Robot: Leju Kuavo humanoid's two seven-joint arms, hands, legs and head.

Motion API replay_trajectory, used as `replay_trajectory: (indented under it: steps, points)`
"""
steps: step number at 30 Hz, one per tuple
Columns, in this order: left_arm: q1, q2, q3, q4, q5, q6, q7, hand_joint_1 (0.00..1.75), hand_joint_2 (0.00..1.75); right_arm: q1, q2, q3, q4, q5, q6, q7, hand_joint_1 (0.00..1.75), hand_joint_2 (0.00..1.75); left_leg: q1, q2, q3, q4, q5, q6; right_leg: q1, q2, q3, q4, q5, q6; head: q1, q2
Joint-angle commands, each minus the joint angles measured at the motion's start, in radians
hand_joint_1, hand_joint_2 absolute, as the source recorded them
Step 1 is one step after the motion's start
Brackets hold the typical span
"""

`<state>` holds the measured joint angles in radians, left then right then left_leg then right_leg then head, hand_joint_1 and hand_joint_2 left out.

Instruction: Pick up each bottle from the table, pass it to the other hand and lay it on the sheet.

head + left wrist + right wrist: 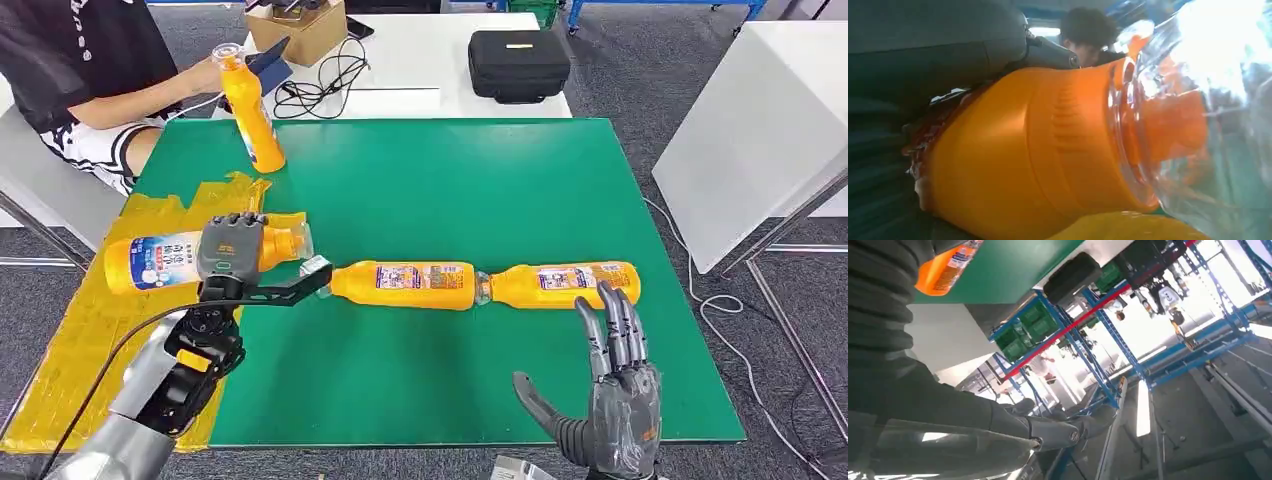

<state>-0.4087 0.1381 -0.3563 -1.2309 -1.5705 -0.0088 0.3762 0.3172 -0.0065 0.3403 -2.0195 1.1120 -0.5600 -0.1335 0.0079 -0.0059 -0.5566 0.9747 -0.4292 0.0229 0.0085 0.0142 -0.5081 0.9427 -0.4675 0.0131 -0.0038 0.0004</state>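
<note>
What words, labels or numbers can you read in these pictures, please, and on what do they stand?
None can be read for certain.
Held bottle in the left hand: blue and white label, print too small.
Middle bottle: label blurred.
Right bottle: label blurred.
Upright bottle: no print legible.
Person's shirt: white letters cut off at the edge, unreadable.
Black case: a yellow mark, no text legible.

At the upper left of the frame a person (85, 75) in a dark shirt sits beside the green worktop (480, 190). Along the top edge a white table (420, 60) carries a cardboard box (297, 30), a tangle of black cables (325, 80) and a black zipped case (518, 63). At the right edge stands 1 tilted white panel (760, 130), above grey carpet (640, 70).
</note>
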Motion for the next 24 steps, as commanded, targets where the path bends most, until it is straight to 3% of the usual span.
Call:
replay_trajectory:
  steps: [1,18,24]
  points:
    - [-0.099,-0.005,0.072,0.239,0.0,0.028,-0.003,1.75,1.75,0.01,0.024,-0.043,0.009,-0.003,0.017,0.013,0.0,1.75,0.0,0.0,0.002,0.0,-0.001,0.0,0.0,-0.002,0.003,-0.001,-0.001,0.001,0.0,0.0]
    - [-0.098,-0.008,0.075,0.242,0.0,0.024,0.0,1.75,1.75,0.009,0.023,-0.044,0.012,-0.007,0.021,0.012,0.0,1.75,0.0,-0.001,0.002,0.0,-0.001,-0.001,0.0,-0.003,0.003,0.0,-0.001,0.001,0.0,0.0]
    - [-0.068,0.006,0.191,0.29,0.0,0.031,-0.02,1.75,1.75,-0.023,0.037,-0.053,0.055,-0.045,0.056,-0.014,0.0,1.75,0.0,0.003,0.003,-0.001,-0.001,0.0,0.0,0.002,0.002,-0.001,0.0,0.001,0.0,0.0]
